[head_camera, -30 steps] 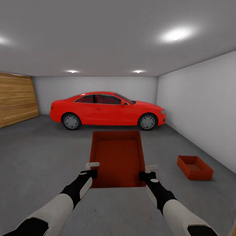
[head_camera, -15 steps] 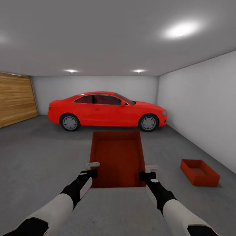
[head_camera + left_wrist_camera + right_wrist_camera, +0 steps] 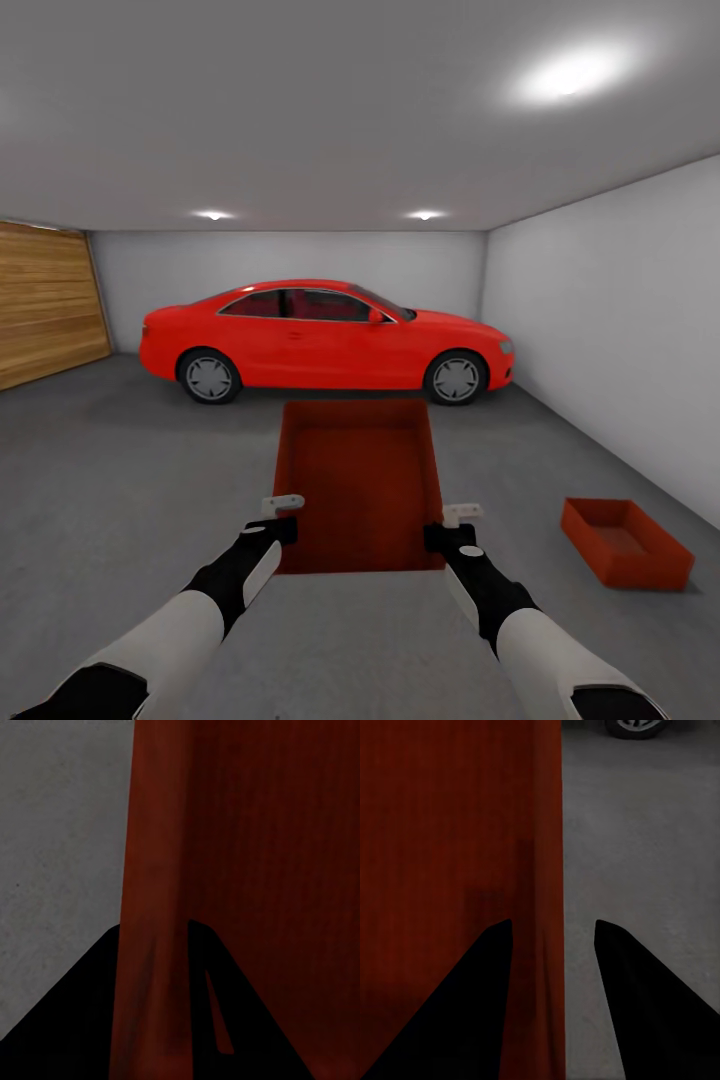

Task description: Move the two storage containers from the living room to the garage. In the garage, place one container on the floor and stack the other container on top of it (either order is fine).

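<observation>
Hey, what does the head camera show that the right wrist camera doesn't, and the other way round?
Head view alone: the whole red car, the second storage container resting on the floor at right near the grey wall, the wood-panelled wall, and the left gripper on the carried container's left wall.
Right wrist view alone: a close look at the right gripper's fingers straddling the carried container's right wall.
Both: the carried container, the right gripper, grey concrete floor, and a car wheel.

The red-orange rectangular open-top bin held in front is hiding the dark concrete floor under it. In the right wrist view, the picture's edge is cutting off the red coupe car's wheel, and the bin's wall is covering neither dark fingertip's inner edge.
</observation>
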You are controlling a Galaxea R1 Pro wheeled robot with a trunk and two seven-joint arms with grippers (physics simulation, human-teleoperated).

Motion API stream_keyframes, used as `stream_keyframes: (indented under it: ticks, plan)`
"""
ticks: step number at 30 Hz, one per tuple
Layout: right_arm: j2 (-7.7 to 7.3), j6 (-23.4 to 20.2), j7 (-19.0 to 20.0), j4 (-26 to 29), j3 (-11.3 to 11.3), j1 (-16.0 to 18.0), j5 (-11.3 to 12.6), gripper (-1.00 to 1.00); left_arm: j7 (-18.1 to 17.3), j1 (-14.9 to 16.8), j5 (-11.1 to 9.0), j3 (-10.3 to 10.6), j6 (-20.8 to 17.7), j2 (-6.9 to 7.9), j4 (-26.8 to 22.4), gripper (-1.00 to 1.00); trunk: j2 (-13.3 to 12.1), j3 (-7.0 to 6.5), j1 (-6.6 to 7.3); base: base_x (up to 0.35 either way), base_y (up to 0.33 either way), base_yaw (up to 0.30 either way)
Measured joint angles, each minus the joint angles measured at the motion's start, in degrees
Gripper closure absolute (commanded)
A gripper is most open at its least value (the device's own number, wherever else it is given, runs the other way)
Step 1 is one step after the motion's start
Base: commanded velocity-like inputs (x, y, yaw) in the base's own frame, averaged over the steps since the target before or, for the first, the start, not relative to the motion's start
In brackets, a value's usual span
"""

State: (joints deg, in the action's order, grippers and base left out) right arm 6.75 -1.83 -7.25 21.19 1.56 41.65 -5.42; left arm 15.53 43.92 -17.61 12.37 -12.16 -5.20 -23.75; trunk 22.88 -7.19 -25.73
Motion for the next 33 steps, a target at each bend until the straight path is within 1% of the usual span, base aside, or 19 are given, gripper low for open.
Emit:
stream_keyframes:
  ticks: [7, 25, 33]
  plan:
    - [0.03, -0.35, 0.04, -0.02, 0.11, 0.0, 0.06, 1.0, 0.19, 0.02, -0.06, 0.05, -0.52, 0.01, -0.1, 1.0, 0.0, 0.0, 0.0, 0.321, 0.0, 0.0]
    - [0.0, 0.08, -0.02, 0.0, -0.02, 0.0, 0.0, 1.0, -0.02, -0.01, 0.0, 0.0, 0.1, 0.0, 0.0, 1.0, 0.0, 0.0, 0.0, 0.321, 0.0, 0.0]
    - [0.0, -0.28, 0.14, -0.01, 0.16, 0.0, 0.06, 1.0, 0.3, 0.01, -0.09, 0.11, -0.6, 0.0, -0.27, 1.0, 0.0, 0.0, 0.0, 0.321, 0.0, 0.0]
